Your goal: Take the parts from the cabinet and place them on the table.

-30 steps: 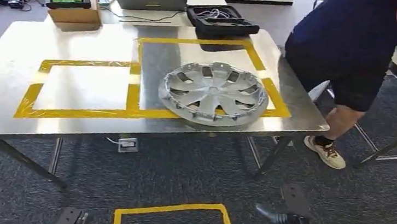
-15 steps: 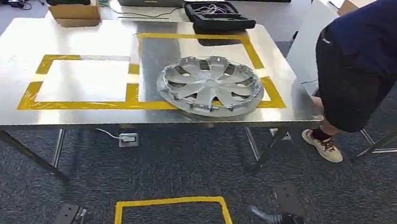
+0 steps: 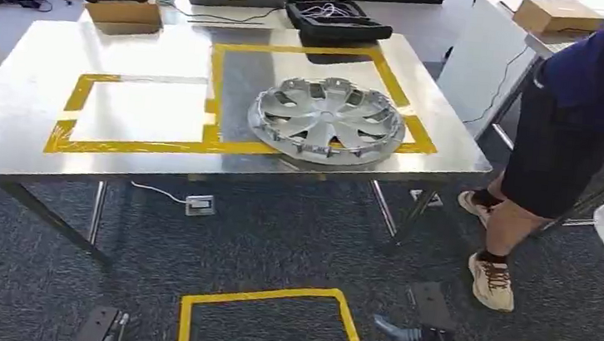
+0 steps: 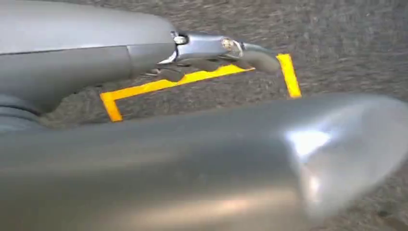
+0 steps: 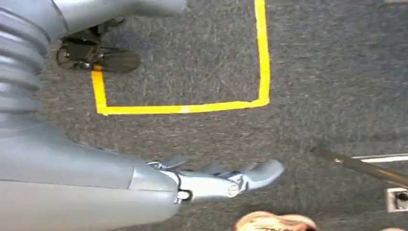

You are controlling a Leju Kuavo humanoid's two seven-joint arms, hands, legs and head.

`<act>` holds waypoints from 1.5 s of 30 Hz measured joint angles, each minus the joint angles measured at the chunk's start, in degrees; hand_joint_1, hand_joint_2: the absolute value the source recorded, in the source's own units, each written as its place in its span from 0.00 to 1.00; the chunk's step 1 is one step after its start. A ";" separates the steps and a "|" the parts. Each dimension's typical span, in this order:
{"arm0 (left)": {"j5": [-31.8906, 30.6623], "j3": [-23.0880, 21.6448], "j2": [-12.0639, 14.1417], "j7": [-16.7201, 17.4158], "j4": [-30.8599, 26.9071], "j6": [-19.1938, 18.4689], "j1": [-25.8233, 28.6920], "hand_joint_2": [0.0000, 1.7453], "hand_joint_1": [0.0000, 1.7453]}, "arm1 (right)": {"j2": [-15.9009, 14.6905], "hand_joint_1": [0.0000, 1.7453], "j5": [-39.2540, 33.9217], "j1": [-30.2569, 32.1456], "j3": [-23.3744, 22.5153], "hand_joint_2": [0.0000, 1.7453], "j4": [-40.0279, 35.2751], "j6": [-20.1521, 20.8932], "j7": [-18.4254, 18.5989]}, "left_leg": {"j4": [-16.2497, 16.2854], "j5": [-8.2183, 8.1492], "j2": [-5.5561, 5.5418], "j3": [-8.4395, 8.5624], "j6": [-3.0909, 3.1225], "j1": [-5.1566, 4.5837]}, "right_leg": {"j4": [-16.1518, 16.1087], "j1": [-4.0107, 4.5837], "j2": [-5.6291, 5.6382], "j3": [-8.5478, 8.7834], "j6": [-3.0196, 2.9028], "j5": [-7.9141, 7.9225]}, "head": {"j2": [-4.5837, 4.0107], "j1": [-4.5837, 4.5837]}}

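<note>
At the lower right of the head view, the right hand (image 3: pixel 420 336) is seen hanging empty, fingers extended; at the lower left, the left hand (image 3: pixel 103 331) is empty, fingers loosely out. At upper centre, a silver hubcap (image 3: pixel 326 119) is laid on the table (image 3: pixel 19 126).

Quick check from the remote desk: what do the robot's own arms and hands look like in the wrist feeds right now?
Both arms are smooth silver-grey shells with a soft sheen. The right wrist view shows a grey ribbed cover near the wrist. The left hand and right hand have bright metal finger links with small round screws and rounded grey fingertips; darker fingers sit behind. No cables or markings are visible.
</note>
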 joint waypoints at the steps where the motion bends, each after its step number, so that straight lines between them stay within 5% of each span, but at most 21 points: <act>1: 0.00 0.00 0.00 0.02 -0.02 0.00 -0.11 0.00 0.00 | -0.17 0.00 -0.22 0.04 0.17 1.00 0.00 -0.15 0.02 | -0.07 0.46 0.21 -0.46 0.51 0.12 | 0.76 -0.15 0.00 -0.43 0.31 -1.06 | 0.02 0.02; 4: 0.00 -0.02 -0.07 0.02 -0.07 0.11 -0.03 0.00 0.00 | -0.35 0.00 -0.92 0.11 0.61 1.00 0.00 -0.52 0.15 | 0.01 1.73 0.36 -2.26 1.23 -0.06 | 13.07 -0.17 -0.01 -5.23 0.98 -9.90 | 0.00 0.00; 6: 0.00 -0.15 -0.09 0.00 -0.07 0.20 0.07 0.00 0.00 | -0.59 0.00 -1.16 0.31 0.85 1.00 0.00 -0.92 0.15 | 0.17 2.50 0.38 -3.41 1.24 -0.23 | 18.21 -0.16 -0.01 -6.42 0.96 -11.39 | 0.00 0.00; 8: 0.02 -0.24 -0.09 -0.07 -0.07 0.20 0.11 0.00 0.00 | -0.81 0.00 -1.38 0.47 1.18 1.00 0.00 -1.14 0.15 | 0.37 3.07 0.38 -4.05 1.13 -0.36 | 12.82 -0.06 -0.02 -2.10 0.59 -8.45 | 0.00 0.02; 9: 0.00 -0.28 -0.11 -0.15 -0.07 0.20 0.09 0.00 0.00 | -0.90 0.00 -1.49 0.47 1.33 1.00 0.00 -1.16 0.15 | 0.48 3.32 0.37 -4.39 1.02 -0.41 | 6.46 0.05 -0.02 2.01 0.24 -6.33 | 0.02 0.00; 10: 0.00 -0.28 -0.20 -0.18 -0.07 0.22 0.07 0.00 0.00 | -0.94 0.00 -1.49 0.42 1.40 1.00 -0.02 -1.18 0.15 | 0.65 3.54 0.37 -4.54 0.84 -0.42 | 0.60 0.24 -0.02 5.90 -0.27 -5.37 | 0.00 0.00; 11: 0.02 -0.28 -0.26 -0.20 -0.13 0.26 0.09 0.00 0.00 | -1.09 0.00 -1.53 0.40 1.48 1.00 -0.02 -1.16 0.15 | 0.58 3.85 0.40 -4.71 0.44 -0.51 | -0.34 0.46 -0.08 6.45 -0.69 -6.07 | 0.02 -0.06; 14: 0.02 -0.33 -0.46 -0.24 -0.13 0.28 0.10 0.00 0.00 | -1.22 0.00 -1.66 0.56 1.64 1.00 -0.07 -1.38 0.15 | 0.40 4.67 0.36 -4.82 -0.59 -0.37 | -0.64 1.00 -0.01 5.69 -1.54 -5.04 | 0.00 0.07; 16: 0.07 -0.35 -0.33 -0.26 -0.13 0.28 0.20 0.00 0.00 | -1.31 0.00 -1.77 0.58 1.77 1.00 -0.11 -1.57 0.15 | 0.91 4.36 0.21 -5.27 -1.24 -0.39 | -1.48 0.25 -0.15 5.27 -2.38 -3.83 | 0.00 0.07; 20: 0.13 -0.35 -0.31 -0.26 -0.13 0.28 0.20 0.00 0.00 | -1.31 0.00 -1.86 0.80 2.19 1.00 -0.15 -1.79 0.15 | 15.18 -5.87 0.18 -10.18 -2.28 0.01 | -1.30 0.23 -0.20 3.10 -2.93 -2.31 | 0.00 0.02; 21: 0.13 -0.35 -0.31 -0.26 -0.13 0.28 0.24 0.00 0.00 | -1.33 0.00 -1.92 0.83 2.19 1.00 -0.15 -1.86 0.15 | 17.46 -6.43 0.19 -10.56 -2.46 0.11 | -1.08 0.21 -0.25 2.49 -2.88 -1.99 | 0.00 0.02; 23: 0.13 -0.37 -0.29 -0.26 -0.13 0.30 0.22 0.00 0.00 | -1.33 0.00 -1.99 0.87 2.29 1.00 -0.15 -1.86 0.15 | 13.72 -3.92 0.21 -7.25 -2.64 0.34 | -0.47 0.11 -0.27 1.35 -2.58 -1.55 | 0.00 0.02; 25: 0.13 -0.37 -0.20 -0.26 -0.15 0.31 0.14 0.00 0.00 | -1.35 0.00 -1.99 0.87 2.38 1.00 -0.15 -1.86 0.15 | 3.68 -0.17 0.23 -0.65 -2.64 0.50 | 0.33 -0.09 -0.25 0.36 -2.20 -1.32 | 0.00 0.02; 26: 0.13 -0.37 -0.17 -0.26 -0.18 0.31 0.00 0.00 0.00 | -1.38 0.00 -2.01 0.86 2.43 1.00 -0.18 -1.86 0.15 | 0.45 -2.00 0.21 0.91 -2.28 0.41 | 0.56 -0.15 -0.27 0.06 -1.80 -1.06 | 0.02 0.02; 27: 0.13 -0.39 -0.20 -0.28 -0.20 0.31 0.04 0.00 0.00 | -1.40 0.00 -2.01 0.94 2.43 1.00 -0.33 -1.86 0.15 | 1.20 -0.56 -0.05 0.56 -1.81 -0.02 | 0.53 -0.03 -0.21 -0.05 -1.37 -0.80 | 0.02 0.02; 31: 0.13 -0.42 -0.22 -0.33 -0.22 0.31 0.10 0.00 0.00 | -1.51 0.00 -2.03 0.93 2.47 1.00 -0.48 -1.86 0.18 | 0.70 -0.02 -0.01 -0.67 0.04 -0.06 | 0.33 -0.02 -0.13 -0.24 0.07 0.27 | 0.00 0.04; 33: 0.13 -0.42 -0.22 -0.33 -0.24 0.31 0.02 0.00 0.00 | -1.59 0.00 -2.08 1.01 2.47 1.00 -0.50 -1.86 0.20 | 0.55 0.91 0.16 -1.53 0.89 0.16 | 3.57 -0.14 -0.15 -1.79 0.58 -3.12 | 0.00 0.09; 36: 0.13 -0.44 -0.28 -0.33 -0.24 0.31 0.19 0.00 0.00 | -1.84 0.00 -2.08 1.11 2.47 1.00 -0.59 -1.92 0.20 | 0.66 2.23 0.25 -3.38 1.20 -0.08 | 16.96 -0.07 -0.14 -6.72 0.91 -10.80 | 0.00 0.11; 38: 0.15 -0.48 -0.28 -0.31 -0.24 0.31 0.18 0.00 0.00 | -1.92 0.00 -2.14 1.52 2.47 1.00 -0.88 -2.19 0.33 | 0.70 3.00 0.25 -4.34 1.18 -0.29 | 16.87 -0.03 -0.14 -5.29 0.60 -10.26 | 0.00 0.11; 41: 0.17 -0.90 -0.42 -0.20 -0.30 0.35 0.14 0.00 0.00 | -2.10 0.00 -2.21 1.74 2.47 1.00 -1.81 -2.23 0.42 | 0.75 3.86 0.23 -4.88 0.89 -0.46 | 1.81 0.45 -0.14 4.71 -0.69 -5.07 | 0.00 0.13; 45: 0.31 -1.31 -0.61 -0.20 -0.48 0.37 0.03 0.00 0.00 | -2.27 0.00 -2.27 1.80 2.51 1.00 -2.38 -2.25 0.77 | 0.48 4.89 0.38 -5.20 -0.54 -0.39 | -0.56 1.22 -0.29 5.07 -1.81 -4.84 | 0.00 0.13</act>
